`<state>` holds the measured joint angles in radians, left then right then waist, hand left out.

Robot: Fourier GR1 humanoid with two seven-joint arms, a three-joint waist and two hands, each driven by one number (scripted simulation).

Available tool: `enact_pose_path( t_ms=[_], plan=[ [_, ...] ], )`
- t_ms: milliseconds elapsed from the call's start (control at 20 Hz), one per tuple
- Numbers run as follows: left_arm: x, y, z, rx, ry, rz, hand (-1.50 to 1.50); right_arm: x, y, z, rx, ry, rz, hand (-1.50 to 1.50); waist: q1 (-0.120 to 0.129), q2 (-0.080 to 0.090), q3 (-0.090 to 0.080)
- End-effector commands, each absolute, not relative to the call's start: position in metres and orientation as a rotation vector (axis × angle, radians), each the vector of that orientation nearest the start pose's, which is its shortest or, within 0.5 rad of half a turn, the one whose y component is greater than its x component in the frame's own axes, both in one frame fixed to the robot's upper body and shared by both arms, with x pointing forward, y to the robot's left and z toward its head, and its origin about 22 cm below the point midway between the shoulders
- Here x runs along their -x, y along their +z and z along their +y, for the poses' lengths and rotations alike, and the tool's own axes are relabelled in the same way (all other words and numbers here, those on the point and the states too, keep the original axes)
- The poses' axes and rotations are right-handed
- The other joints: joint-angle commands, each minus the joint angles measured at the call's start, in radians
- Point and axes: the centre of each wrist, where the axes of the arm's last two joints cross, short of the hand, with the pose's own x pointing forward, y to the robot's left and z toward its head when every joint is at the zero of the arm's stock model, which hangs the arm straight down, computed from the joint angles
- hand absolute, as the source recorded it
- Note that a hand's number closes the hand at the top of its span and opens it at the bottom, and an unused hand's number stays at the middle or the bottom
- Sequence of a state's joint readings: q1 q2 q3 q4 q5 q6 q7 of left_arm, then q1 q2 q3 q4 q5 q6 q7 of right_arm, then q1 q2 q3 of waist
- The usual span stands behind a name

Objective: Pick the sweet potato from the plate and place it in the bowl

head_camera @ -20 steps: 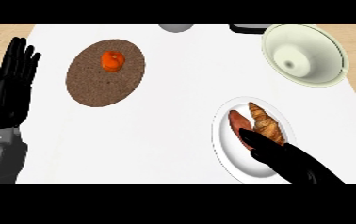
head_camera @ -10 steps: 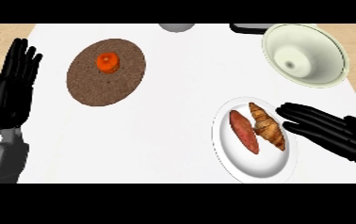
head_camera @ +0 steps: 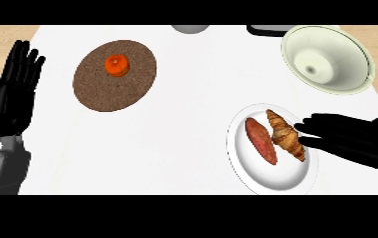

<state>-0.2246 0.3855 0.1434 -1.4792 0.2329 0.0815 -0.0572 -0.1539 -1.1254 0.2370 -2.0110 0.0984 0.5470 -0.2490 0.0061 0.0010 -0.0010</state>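
The sweet potato (head_camera: 260, 141) lay on the plate (head_camera: 275, 176), just left of a croissant (head_camera: 286, 135) and not held. The right hand (head_camera: 345, 138) was at the plate's right rim, fingers extended and apart toward the croissant, gripping nothing. The bowl (head_camera: 348, 54) stood beyond the plate on the surface (head_camera: 192, 132). The left hand (head_camera: 18, 84) rested open at the left edge, fingers up, near a brown plate (head_camera: 111, 93) carrying an orange item (head_camera: 117, 64).

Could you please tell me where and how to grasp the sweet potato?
Probably its middle, across the narrow width, from above: the sweet potato lies flat and long on the plate, with the croissant close beside it toward the right hand.
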Motion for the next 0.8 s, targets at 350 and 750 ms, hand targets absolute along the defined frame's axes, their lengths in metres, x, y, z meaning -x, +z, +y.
enact_pose_path(
  t_ms=[350,750],
  plan=[
    [-0.309,0.073,0.327,-0.25,0.014,-1.787,0.0,-0.245,0.159,-0.291,0.094,1.851,-1.401,-1.5,-0.008,0.0,0.001],
    [-0.303,0.09,0.334,-0.263,0.012,-1.772,0.0,-0.277,0.122,-0.294,0.115,1.81,-1.343,-1.5,-0.002,0.001,0.001]
  ],
)
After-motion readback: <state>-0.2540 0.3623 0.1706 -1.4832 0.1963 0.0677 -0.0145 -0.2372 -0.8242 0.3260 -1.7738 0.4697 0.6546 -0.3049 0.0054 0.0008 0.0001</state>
